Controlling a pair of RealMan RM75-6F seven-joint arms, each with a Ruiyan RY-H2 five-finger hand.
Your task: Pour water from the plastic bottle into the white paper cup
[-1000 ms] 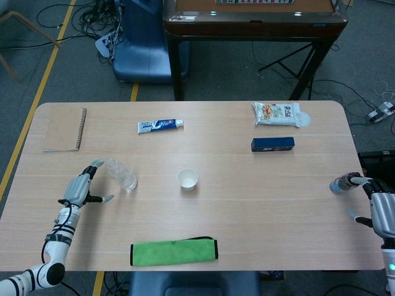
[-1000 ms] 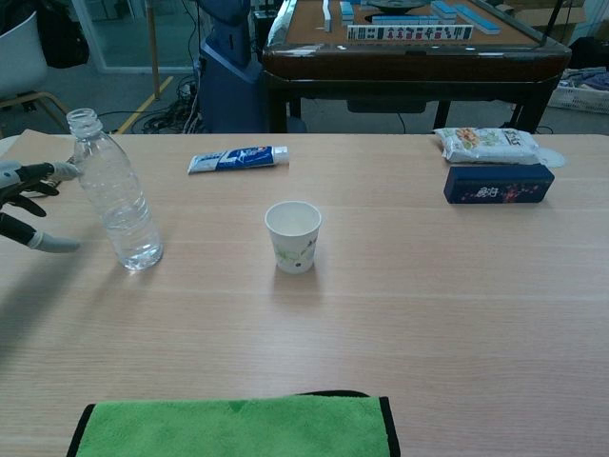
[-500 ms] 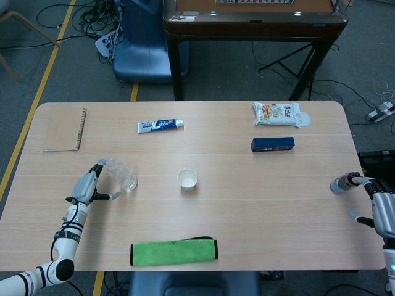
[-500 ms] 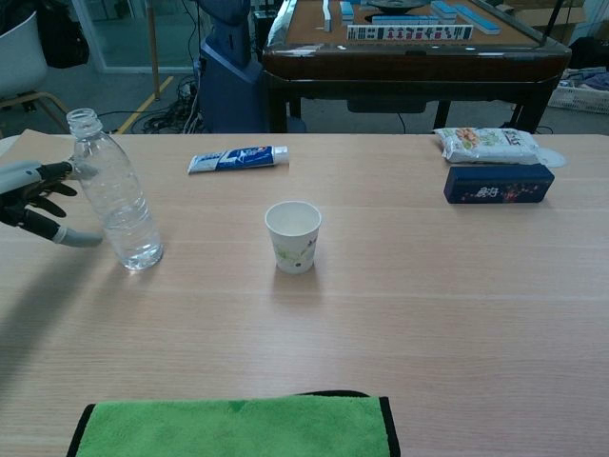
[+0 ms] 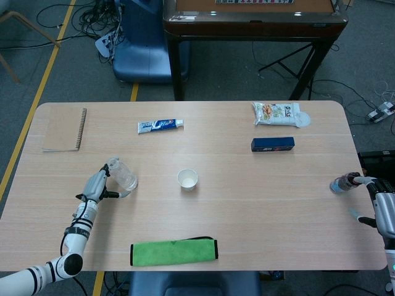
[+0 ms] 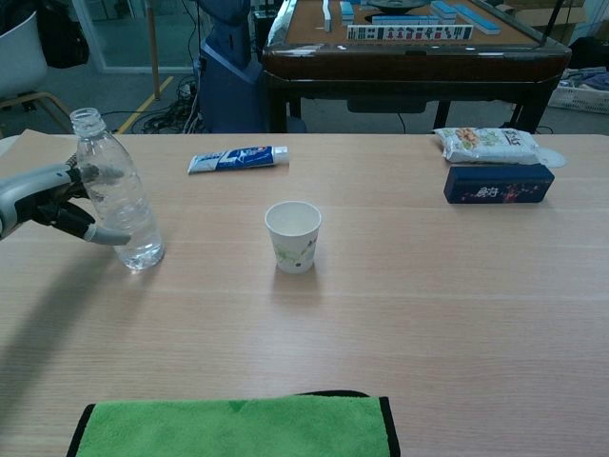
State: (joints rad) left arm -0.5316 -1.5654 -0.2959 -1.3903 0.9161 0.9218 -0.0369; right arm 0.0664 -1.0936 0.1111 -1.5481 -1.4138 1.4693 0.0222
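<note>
A clear plastic bottle (image 6: pixel 119 205) with no cap stands upright at the table's left, also visible from above as the bottle (image 5: pixel 122 175). The white paper cup (image 6: pixel 293 235) stands upright mid-table, to the right of the bottle; the head view shows the same cup (image 5: pixel 187 179). My left hand (image 6: pixel 52 195) reaches around the bottle from the left, fingers behind it and thumb in front, still spread; in the head view the left hand (image 5: pixel 99 184) sits against the bottle. My right hand (image 5: pixel 381 208) hovers at the far right edge, fingers apart, holding nothing.
A green cloth (image 5: pixel 174 251) lies at the near edge. A toothpaste tube (image 5: pixel 160 125), notebook (image 5: pixel 63 129), snack bag (image 5: pixel 279 113) and blue box (image 5: pixel 272 144) lie along the far side. A small dark object (image 5: pixel 337 184) stands by my right hand's fingertips.
My left hand has moved right, from beside the bottle to around it, and the bottle has shifted slightly right. The right hand has barely moved.
</note>
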